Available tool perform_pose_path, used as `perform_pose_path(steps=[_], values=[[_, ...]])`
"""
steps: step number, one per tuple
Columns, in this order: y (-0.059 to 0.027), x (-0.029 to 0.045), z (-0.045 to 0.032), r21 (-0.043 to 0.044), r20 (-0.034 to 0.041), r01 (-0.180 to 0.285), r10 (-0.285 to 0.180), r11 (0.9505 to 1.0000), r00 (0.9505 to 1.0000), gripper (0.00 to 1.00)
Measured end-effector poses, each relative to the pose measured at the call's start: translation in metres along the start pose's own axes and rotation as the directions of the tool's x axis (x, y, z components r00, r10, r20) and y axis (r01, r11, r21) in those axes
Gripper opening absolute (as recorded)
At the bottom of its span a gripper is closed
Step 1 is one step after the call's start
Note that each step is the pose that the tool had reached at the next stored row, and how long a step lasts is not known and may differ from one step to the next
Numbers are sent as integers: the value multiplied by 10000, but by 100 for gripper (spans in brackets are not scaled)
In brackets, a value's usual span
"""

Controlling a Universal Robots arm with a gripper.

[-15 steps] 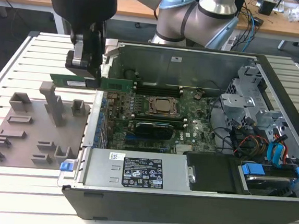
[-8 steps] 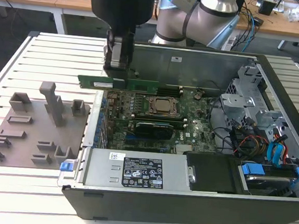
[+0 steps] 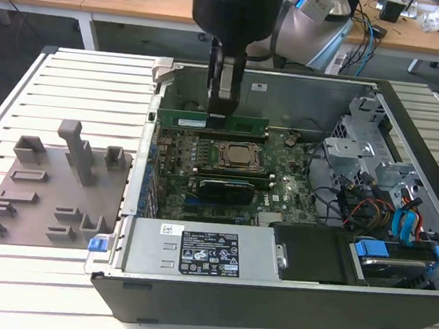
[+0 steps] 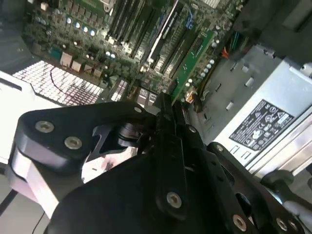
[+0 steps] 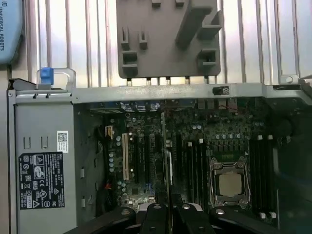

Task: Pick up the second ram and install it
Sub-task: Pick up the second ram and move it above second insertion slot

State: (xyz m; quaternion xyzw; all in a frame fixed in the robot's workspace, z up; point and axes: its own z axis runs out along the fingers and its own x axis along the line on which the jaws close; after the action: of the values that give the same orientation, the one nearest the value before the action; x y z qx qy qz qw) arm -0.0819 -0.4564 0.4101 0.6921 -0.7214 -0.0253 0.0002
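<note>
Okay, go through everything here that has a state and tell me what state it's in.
computer case: open, side cover off.
gripper: shut on the second ram.
second ram: held on edge, level, inside the computer case.
processor socket: uncovered, no cooler.
expansion card: seated on the board.

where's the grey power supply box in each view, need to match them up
Exterior view: the power supply runs along the case's near wall, across the motherboard from the gripper, jaws shut on the second ram.
Second wrist view: the power supply lies beside the motherboard, label facing the camera.
First wrist view: the power supply lies beside the motherboard, a blue tab by its corner.
Shared landmark: its dark printed label.
</note>
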Motion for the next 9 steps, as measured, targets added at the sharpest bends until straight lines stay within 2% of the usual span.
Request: perform_pose_path(steps=[1, 3, 4, 6, 7, 9], values=[[-54, -53, 34, -2, 22, 1, -1, 10000, 10000, 14], [-113, -134, 72, -4, 21, -1, 1, 10000, 10000, 14], [-201, -243, 129, -6, 21, -1, 1, 10000, 10000, 14], [-383, -414, 233, -14, 21, -1, 1, 10000, 10000, 14], [-439, -458, 263, -16, 22, -2, 2, 10000, 10000, 14], [-490, -485, 299, -19, 22, 0, 0, 10000, 10000, 14]])
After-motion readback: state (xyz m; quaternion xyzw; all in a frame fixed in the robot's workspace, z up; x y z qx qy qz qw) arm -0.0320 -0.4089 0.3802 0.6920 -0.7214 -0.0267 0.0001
